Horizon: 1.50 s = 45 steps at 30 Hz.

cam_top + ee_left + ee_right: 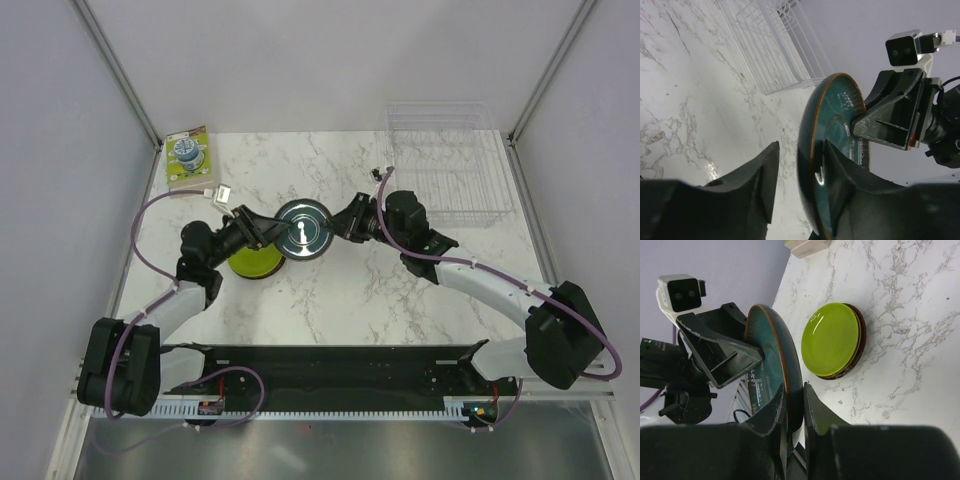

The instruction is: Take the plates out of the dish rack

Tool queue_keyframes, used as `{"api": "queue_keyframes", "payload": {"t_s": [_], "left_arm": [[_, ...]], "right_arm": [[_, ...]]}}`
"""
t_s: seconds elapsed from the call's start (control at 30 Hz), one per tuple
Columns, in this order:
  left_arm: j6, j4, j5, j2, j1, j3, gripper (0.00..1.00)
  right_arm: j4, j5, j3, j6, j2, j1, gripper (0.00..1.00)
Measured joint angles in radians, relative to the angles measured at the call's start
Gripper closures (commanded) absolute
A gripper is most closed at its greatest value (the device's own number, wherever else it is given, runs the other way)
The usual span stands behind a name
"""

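Right gripper (795,388): clamped on the rim of the teal plate (832,105), which is held level above the middle of the table (330,290).
Left gripper (800,150): jaws apart, straddling the opposite rim, with a gap at one finger.
Green plate (832,337): flat on the table on top of a dark plate (862,335), just below the left gripper.
Dish rack (445,165): far right corner, no plates in it.
Box (188,157): far left corner.
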Motion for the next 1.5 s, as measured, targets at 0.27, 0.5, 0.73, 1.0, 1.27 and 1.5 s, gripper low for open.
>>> {"api": "queue_keyframes", "payload": {"t_s": [0.27,0.5,0.73,1.0,1.27,1.5], "left_arm": [[-0.048,-0.021,-0.013,-0.008,-0.004,-0.001,0.98],[0.052,-0.255,-0.113,-0.081,-0.005,0.026,0.98],[0.18,-0.52,-0.249,-0.089,0.093,0.043,0.98],[0.223,-0.588,-0.266,-0.045,0.215,0.045,0.98],[0.225,-0.581,-0.29,-0.02,0.266,0.035,0.98],[0.225,-0.559,-0.294,0.031,0.274,0.012,0.98]], "right_arm": [[0.001,0.019,-0.006,-0.015,0.017,0.008,0.78],[-0.038,0.055,0.008,-0.039,0.018,0.004,0.35],[-0.083,0.116,0.019,-0.087,-0.047,-0.071,0.35],[-0.103,0.123,-0.036,-0.117,-0.103,-0.134,0.35],[-0.117,0.09,-0.059,-0.135,-0.073,-0.142,0.35],[-0.12,0.066,-0.076,-0.142,-0.059,-0.143,0.35]]}}
